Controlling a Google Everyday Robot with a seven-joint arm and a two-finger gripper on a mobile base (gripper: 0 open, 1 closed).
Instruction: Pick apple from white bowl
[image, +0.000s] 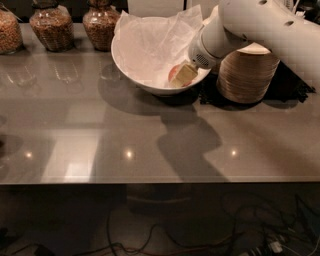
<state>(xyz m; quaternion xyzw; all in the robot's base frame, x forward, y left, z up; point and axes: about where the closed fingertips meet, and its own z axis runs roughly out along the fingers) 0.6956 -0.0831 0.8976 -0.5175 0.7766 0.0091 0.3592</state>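
Observation:
The white bowl (131, 70) stands at the back of the table, lined with crumpled white tissue paper. The apple (173, 73) lies at the bowl's right inner side, a small reddish patch of it showing. My gripper (184, 75) reaches down into the bowl from the right, right against the apple and covering most of it. The white arm (260, 25) comes in from the upper right.
A stack of beige disposable bowls (247, 75) stands just right of the white bowl on a black mat (290, 90), under the arm. Glass jars of grain (50, 27) line the back left. The grey table's front edge (150, 181) runs across the view.

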